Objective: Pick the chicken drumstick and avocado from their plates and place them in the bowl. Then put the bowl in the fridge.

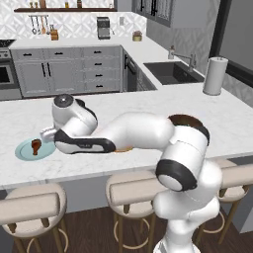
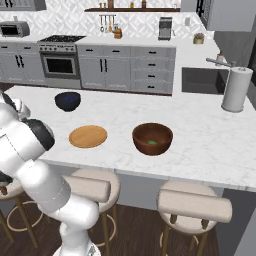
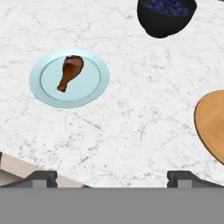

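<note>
The pincer (image 3: 112, 177) hangs above the bench (image 3: 131, 131) with its tips wide apart, holding nothing. In the hand view, the drumstick (image 3: 70, 72) lies on the blue plate (image 3: 94, 87) at ten o'clock, the wooden plate (image 3: 212, 124) at three, a dark bowl (image 3: 165, 19) at one. The avocado (image 2: 152, 142) sits inside the brown bowl (image 2: 152, 138).

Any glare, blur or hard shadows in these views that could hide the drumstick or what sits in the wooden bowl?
Hand view: even light, sharp, drumstick clear on the blue plate. Right base view: soft shading inside the wooden bowl, green avocado still readable. Left base view: no glare; the arm covers most of the bowl.
</note>
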